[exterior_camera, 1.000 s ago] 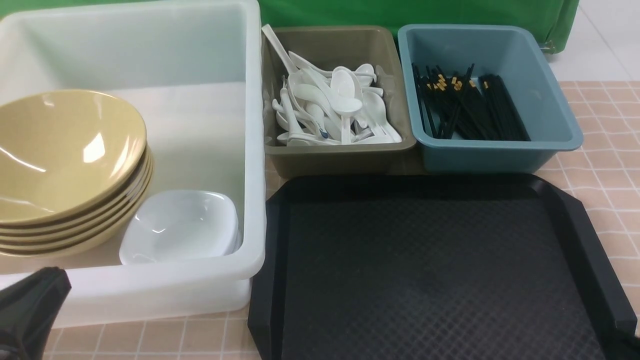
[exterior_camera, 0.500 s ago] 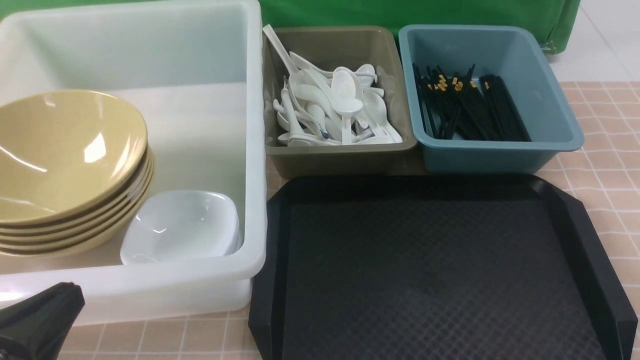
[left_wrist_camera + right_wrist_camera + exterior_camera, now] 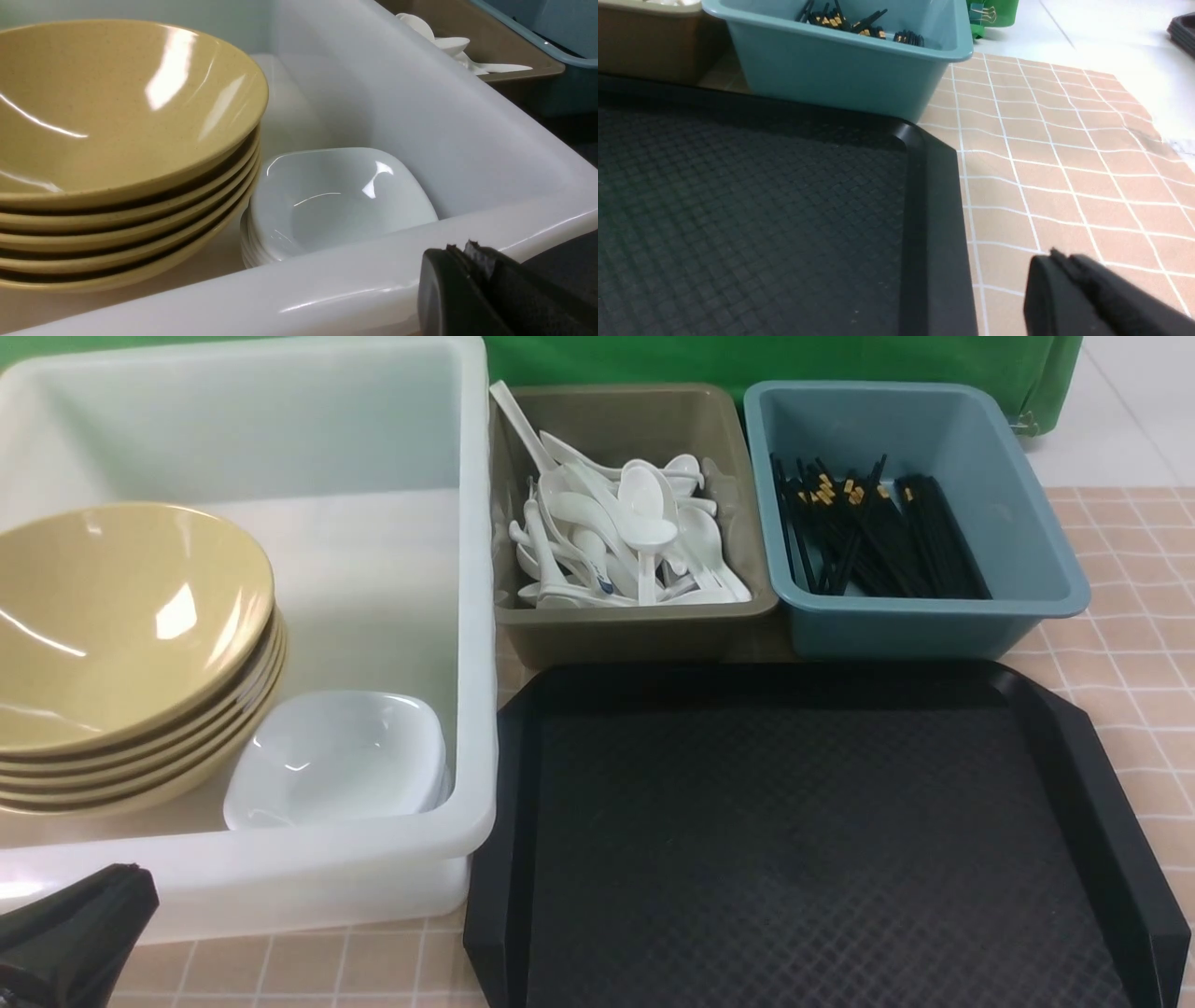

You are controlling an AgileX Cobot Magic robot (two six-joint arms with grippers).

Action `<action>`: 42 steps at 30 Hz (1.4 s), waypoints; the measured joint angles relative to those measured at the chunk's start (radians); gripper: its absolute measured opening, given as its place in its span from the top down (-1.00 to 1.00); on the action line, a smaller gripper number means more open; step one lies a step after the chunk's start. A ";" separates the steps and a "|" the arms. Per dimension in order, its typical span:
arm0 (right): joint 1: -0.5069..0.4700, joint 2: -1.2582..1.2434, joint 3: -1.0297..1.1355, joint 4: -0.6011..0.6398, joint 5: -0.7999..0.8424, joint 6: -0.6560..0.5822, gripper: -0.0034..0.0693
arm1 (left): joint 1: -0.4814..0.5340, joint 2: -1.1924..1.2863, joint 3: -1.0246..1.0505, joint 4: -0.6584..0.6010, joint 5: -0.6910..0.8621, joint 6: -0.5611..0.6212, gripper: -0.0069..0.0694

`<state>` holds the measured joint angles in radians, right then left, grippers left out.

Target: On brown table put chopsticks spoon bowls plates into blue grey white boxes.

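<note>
With its fingers together, the left gripper (image 3: 460,249) is near the white box's (image 3: 280,845) near rim; bowls (image 3: 131,635) and plates (image 3: 336,756) occupy that box's near end. The right gripper (image 3: 1052,259) is likewise closed.

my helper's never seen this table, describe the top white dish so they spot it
Find the big translucent white plastic tub at the left. Inside, beside the stacked glossy mustard-yellow round bowls, sits the small glossy white dish, set apart by its rounded-square shape.
</note>
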<state>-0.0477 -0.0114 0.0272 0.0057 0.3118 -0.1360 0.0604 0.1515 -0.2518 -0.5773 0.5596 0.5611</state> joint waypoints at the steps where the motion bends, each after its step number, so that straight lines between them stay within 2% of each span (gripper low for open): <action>1: 0.000 0.000 0.000 0.000 0.000 -0.001 0.74 | 0.000 0.000 0.000 0.000 0.000 0.000 0.81; 7: 0.000 0.000 0.000 0.000 0.000 -0.002 0.72 | -0.002 -0.008 0.005 0.000 -0.001 0.000 0.81; 12: 0.000 0.000 0.000 0.000 0.000 -0.002 0.70 | -0.010 -0.144 0.098 -0.012 -0.013 0.001 0.81; 15: 0.000 -0.001 0.000 0.000 0.001 -0.002 0.69 | -0.010 -0.163 0.134 0.041 -0.049 -0.017 0.81; 17: 0.000 -0.001 0.000 -0.006 0.001 -0.002 0.69 | -0.010 -0.164 0.150 0.102 -0.071 -0.094 0.81; 20: -0.001 -0.001 0.000 0.000 0.001 -0.002 0.69 | -0.010 -0.165 0.188 0.253 -0.109 -0.314 0.81; 21: -0.001 -0.001 0.000 0.000 0.001 -0.002 0.69 | -0.010 -0.165 0.192 0.264 -0.113 -0.348 0.81; 22: -0.001 -0.001 0.000 0.000 0.001 -0.002 0.68 | -0.010 -0.165 0.233 0.351 -0.135 -0.480 0.81; 23: -0.001 -0.001 0.000 0.000 0.001 -0.002 0.68 | -0.012 -0.165 0.255 0.389 -0.144 -0.549 0.81; 26: -0.001 -0.001 0.000 0.000 0.001 -0.002 0.67 | -0.036 -0.166 0.267 0.431 -0.191 -0.640 0.81; 32: -0.001 -0.001 0.000 0.000 0.000 -0.002 0.66 | -0.094 -0.166 0.269 0.447 -0.206 -0.651 0.81; 42: -0.001 -0.001 0.000 0.000 0.000 -0.002 0.62 | -0.098 -0.166 0.270 0.448 -0.208 -0.546 0.81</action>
<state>-0.0487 -0.0125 0.0272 0.0057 0.3121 -0.1383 -0.0379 -0.0143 0.0180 -0.1294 0.3513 0.0149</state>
